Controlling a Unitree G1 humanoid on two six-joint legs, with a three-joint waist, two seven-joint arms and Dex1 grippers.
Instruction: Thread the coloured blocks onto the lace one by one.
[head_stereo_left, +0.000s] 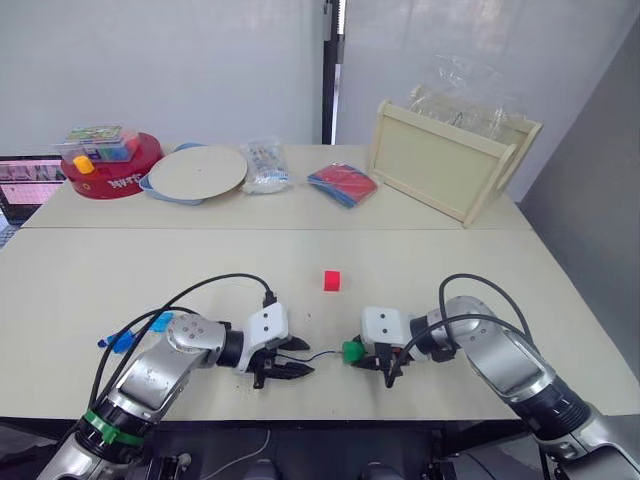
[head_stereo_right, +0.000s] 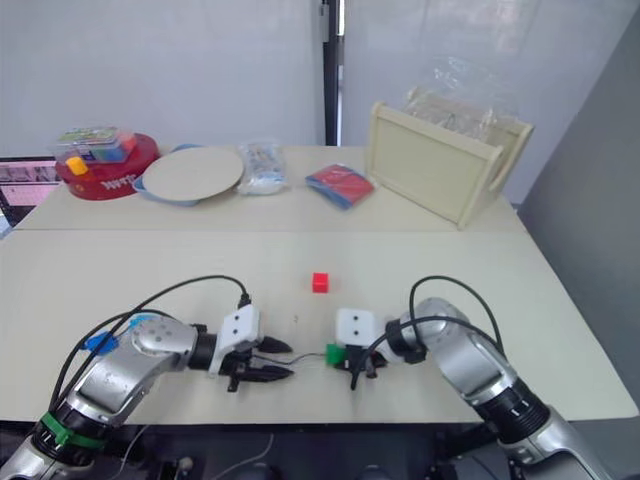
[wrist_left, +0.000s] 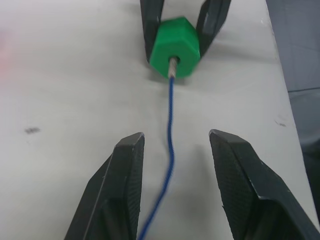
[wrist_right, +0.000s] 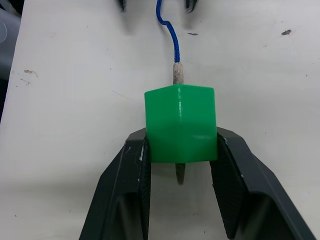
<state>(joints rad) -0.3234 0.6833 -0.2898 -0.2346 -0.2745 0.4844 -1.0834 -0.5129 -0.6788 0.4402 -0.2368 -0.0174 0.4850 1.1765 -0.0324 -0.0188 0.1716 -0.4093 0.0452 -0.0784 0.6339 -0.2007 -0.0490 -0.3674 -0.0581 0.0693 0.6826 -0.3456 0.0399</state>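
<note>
My right gripper (wrist_right: 181, 137) is shut on a green block (wrist_right: 181, 122) low over the table's front edge. The dark blue lace (wrist_left: 170, 115) runs across the table into the block's hole. Its pale stiff tip (wrist_right: 177, 74) enters one side and pokes out the other, between my right fingers. My left gripper (wrist_left: 172, 140) faces the block with its fingers open on either side of the lace, not pinching it. A red block (head_stereo_left: 331, 280) sits alone mid-table behind both grippers. Two blue blocks (head_stereo_left: 122, 341) lie by my left forearm, partly behind a black cable.
Along the far table stand a red round tin (head_stereo_left: 110, 172) with a toy box on top, a pale plate (head_stereo_left: 197, 172), a clear bag (head_stereo_left: 265, 165), a flat red-and-blue packet (head_stereo_left: 342, 184) and a tilted wooden tray (head_stereo_left: 450, 165). The table's front edge lies just under both grippers.
</note>
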